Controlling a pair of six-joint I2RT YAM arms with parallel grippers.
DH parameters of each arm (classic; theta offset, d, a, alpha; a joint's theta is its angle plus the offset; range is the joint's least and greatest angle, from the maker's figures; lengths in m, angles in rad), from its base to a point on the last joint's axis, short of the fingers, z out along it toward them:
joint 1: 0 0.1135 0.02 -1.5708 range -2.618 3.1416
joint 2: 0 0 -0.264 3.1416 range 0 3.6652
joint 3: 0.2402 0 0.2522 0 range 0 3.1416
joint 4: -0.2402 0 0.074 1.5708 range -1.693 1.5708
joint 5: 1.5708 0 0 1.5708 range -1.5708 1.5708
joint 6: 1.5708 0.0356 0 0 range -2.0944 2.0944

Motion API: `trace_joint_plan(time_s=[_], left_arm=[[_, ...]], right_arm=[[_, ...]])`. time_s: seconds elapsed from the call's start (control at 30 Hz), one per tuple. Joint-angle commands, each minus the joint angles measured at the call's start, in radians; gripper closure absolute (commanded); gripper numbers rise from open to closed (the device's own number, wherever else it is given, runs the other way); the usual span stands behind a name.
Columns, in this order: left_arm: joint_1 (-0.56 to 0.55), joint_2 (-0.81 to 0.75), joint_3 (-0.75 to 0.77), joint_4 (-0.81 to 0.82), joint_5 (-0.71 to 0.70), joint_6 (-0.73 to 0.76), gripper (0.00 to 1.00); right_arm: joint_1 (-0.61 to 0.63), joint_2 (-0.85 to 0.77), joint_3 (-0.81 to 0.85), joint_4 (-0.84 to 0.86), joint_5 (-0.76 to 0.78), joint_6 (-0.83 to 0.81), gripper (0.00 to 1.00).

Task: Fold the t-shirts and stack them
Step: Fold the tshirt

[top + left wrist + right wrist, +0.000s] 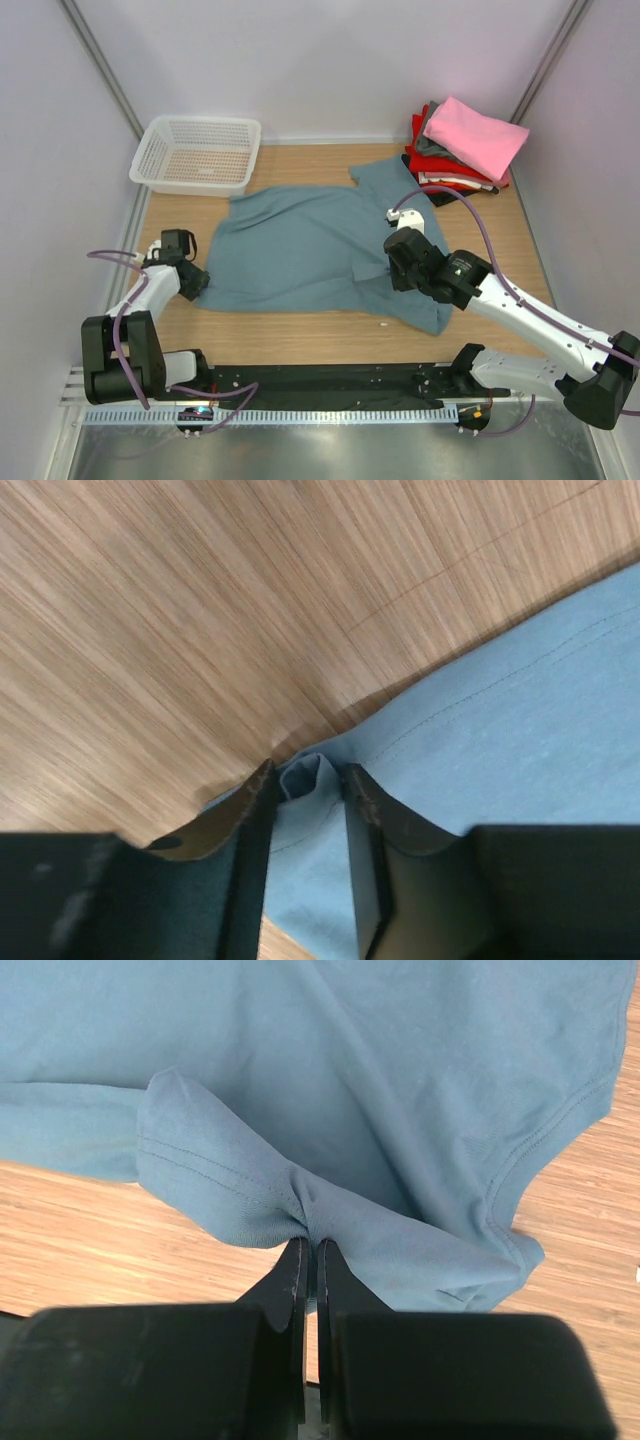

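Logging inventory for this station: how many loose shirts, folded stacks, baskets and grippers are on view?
Spread teal t-shirt: 1
Folded shirt stack (pink on top; red, grey, black, white edges show; exact shirt count unclear): 1
White basket: 1
Grippers: 2, the left gripper and the right gripper
Total: 5

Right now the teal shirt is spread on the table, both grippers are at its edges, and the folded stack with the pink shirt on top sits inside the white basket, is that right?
Not quite. The folded stack, pink shirt on top, sits on the table in the far right corner, not in the white basket, which looks empty in the top view. The rest holds: the teal shirt is spread out, the left gripper and right gripper at its edges.
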Motion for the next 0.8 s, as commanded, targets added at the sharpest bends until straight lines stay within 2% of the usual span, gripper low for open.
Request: trace_joint_plan(time_s=[0.0, 0.13, 0.2, 0.37, 0.4, 0.5, 0.57, 0.67, 0.77], left_arm=[[0.008, 0.002, 0.006, 0.052, 0.025, 0.011, 0.68], [0.008, -0.017, 0.005, 0.056, 0.029, 0.022, 0.93], [0.006, -0.035, 0.008, 0.051, 0.029, 0.022, 1.0], [0.006, -0.077, 0.046, -0.026, 0.031, 0.03, 1.0], [0.008, -0.09, 0.051, -0.05, 0.031, 0.033, 0.98], [0.006, -0.115, 0.052, -0.073, 0.043, 0.039, 0.86], [0.006, -0.124, 0.042, -0.072, 0.052, 0.039, 0.84], [0.006, -0.14, 0.017, -0.069, 0.06, 0.039, 0.85], [0.006, -0.15, 0.002, -0.06, 0.069, 0.047, 0.97]], right_arm=[[-0.003, -0.007, -0.006, 0.036, 0.003, -0.014, 0.99], [-0.001, -0.002, -0.006, 0.033, 0.008, -0.012, 0.99], [-0.003, -0.004, -0.003, 0.029, 0.008, -0.012, 0.99], [-0.001, -0.016, 0.011, 0.001, 0.005, 0.001, 0.99], [-0.001, -0.019, 0.014, -0.003, 0.003, 0.003, 0.99], [-0.001, -0.03, 0.008, -0.011, -0.007, 0.011, 0.99], [-0.001, -0.033, 0.003, -0.011, -0.009, 0.017, 0.99], [-0.001, -0.036, 0.002, -0.022, -0.006, 0.02, 0.99], [0.0, -0.045, 0.002, -0.031, -0.006, 0.025, 0.99]])
